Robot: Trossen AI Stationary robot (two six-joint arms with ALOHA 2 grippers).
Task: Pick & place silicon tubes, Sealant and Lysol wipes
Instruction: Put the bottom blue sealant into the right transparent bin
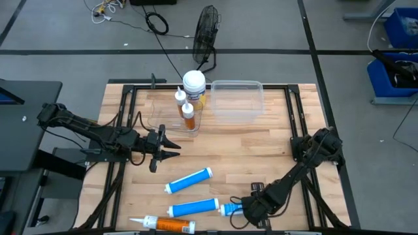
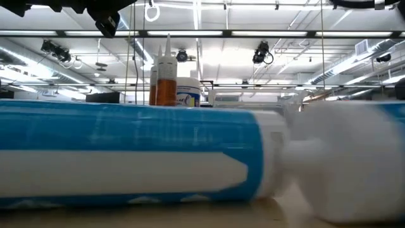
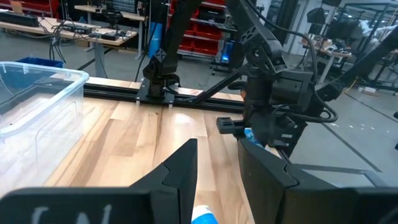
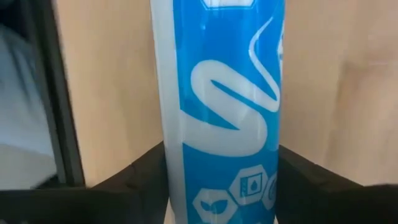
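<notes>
the right gripper [image 1: 236, 210] was low at the near edge of the counter [image 1: 261, 147], its fingers [image 4: 134, 177] straddling a blue tube [image 4: 217, 112] that lay on the wood; the fingers stood just beside the tube's two sides, and whether they already pressed on it could not be told. two more blue tubes [image 1: 188, 181] lay toward the near left of the counter, and an orange tube [image 1: 171, 224] lay at the near edge. the left gripper [image 1: 171, 146] hovered over the left middle of the counter, its fingers [image 3: 180, 168] a narrow way apart and holding nothing. the lysol wipes [image 1: 194, 85] stood upright near the far edge, with two orange tubes [image 1: 185, 108] standing just beside it in a clear container [image 1: 171, 121]. a clear bin [image 1: 236, 100] sat next to them at the far edge
</notes>
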